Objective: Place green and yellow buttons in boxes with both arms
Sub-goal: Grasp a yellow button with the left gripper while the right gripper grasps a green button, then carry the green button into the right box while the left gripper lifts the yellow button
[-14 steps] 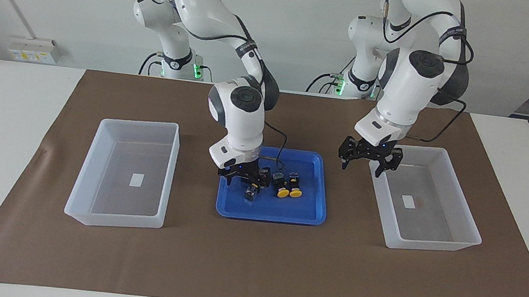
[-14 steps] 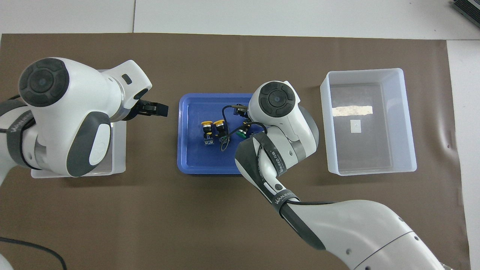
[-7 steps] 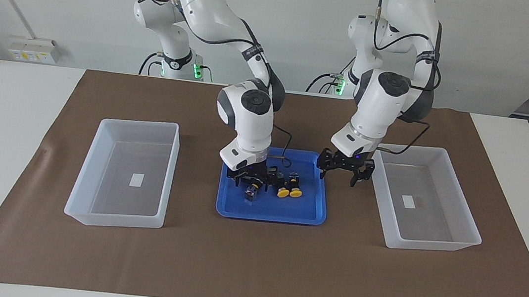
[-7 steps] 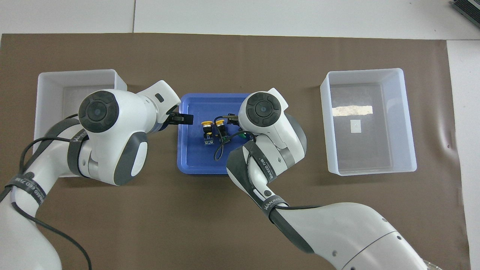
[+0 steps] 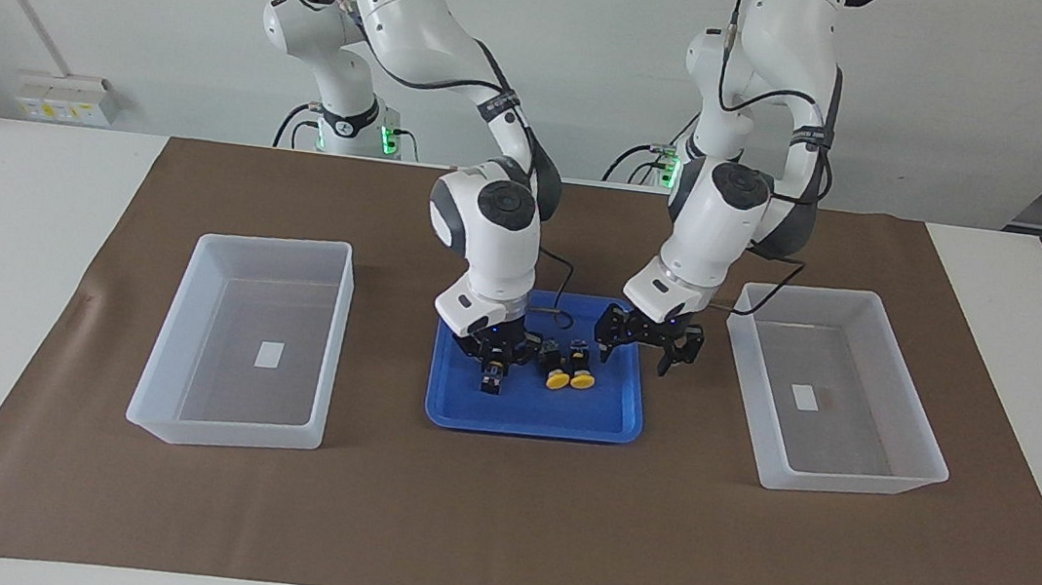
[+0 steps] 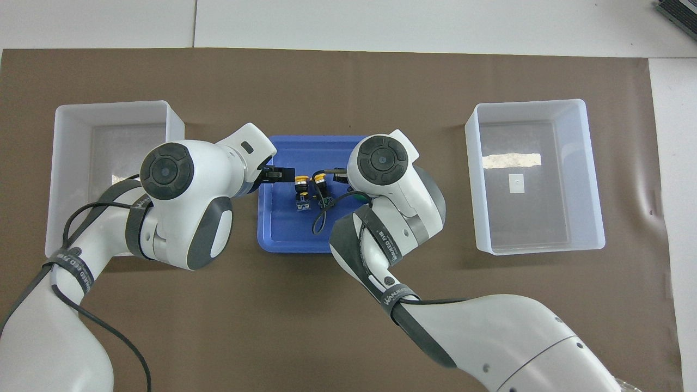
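two round yellow-capped buttons with black blocky bodies (image 5: 567,376) lie in the shallow blue plastic tray (image 5: 533,419); right gripper (image 5: 495,362) clamps a black button (image 5: 490,382) there, left gripper (image 5: 641,342) hovers spread; both translucent white rectangular bins (image 5: 244,339) (image 5: 838,392) hold only labels.

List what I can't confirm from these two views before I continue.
1. Green caps: overhead, the right arm covers that part of the blue tray; facing, only a dark button body shows under the right claw.
2. Contact between that claw and the body: too small in the facing view.
3. Box at the left arm's end: overhead, the left arm hides its label and much of its floor.
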You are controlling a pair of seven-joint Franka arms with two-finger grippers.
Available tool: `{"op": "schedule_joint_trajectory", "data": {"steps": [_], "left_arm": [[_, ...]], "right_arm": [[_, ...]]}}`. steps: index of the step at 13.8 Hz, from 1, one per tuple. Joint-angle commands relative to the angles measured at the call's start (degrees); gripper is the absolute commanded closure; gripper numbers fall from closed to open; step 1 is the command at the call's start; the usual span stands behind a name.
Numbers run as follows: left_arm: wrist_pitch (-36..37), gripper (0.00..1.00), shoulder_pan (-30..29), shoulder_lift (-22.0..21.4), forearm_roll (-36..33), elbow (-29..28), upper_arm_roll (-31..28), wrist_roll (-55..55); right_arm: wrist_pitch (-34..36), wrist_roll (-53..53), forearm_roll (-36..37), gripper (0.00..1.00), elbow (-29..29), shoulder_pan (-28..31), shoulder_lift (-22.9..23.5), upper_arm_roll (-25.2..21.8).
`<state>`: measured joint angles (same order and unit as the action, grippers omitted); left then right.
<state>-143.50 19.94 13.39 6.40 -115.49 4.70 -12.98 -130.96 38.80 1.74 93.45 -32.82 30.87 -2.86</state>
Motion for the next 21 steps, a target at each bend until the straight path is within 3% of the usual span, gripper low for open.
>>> {"op": "schedule_joint_trajectory", "data": {"steps": [1,5,9,10,12,14,16,21], "left_arm": [[-2.2,0.00,1.4,-0.4,1.1,-1.8,-0.5,-0.2],[-5.4,0.00,5.5,2.9,1.1,-1.8,-0.7,-3.7],[-6.0,0.00,7.4,3.0,1.1,-3.7,-0.7,-6.1],[-5.8,0.15,7.4,2.7,1.1,-4.4,-0.7,-6.2],[-5.5,0.68,7.4,2.3,1.1,-5.5,-0.7,-6.4],[-5.4,0.99,7.4,2.3,1.1,-5.6,-0.8,-7.8],[-5.3,1.00,7.3,2.3,1.1,-5.4,-0.9,-7.8],[-4.3,1.00,5.7,-0.6,1.1,-4.4,-1.3,-7.5]], "right_arm": [[2.5,-0.8,0.5,1.00,0.3,2.2,-5.3,0.1],[8.2,-8.9,0.5,1.00,0.3,9.2,-13.3,0.0],[13.4,-22.6,0.4,1.00,0.7,18.3,-17.0,0.0],[14.2,-25.6,0.2,1.00,1.0,20.1,-17.1,0.0],[13.6,-30.7,0.0,1.00,4.0,23.6,-18.2,0.0],[10.6,-35.4,0.0,1.00,8.6,26.4,-18.7,0.0],[2.8,-38.2,0.0,1.00,12.9,28.9,-17.9,0.0],[-7.4,-41.9,0.0,1.00,20.1,32.0,-16.3,0.1]]}}
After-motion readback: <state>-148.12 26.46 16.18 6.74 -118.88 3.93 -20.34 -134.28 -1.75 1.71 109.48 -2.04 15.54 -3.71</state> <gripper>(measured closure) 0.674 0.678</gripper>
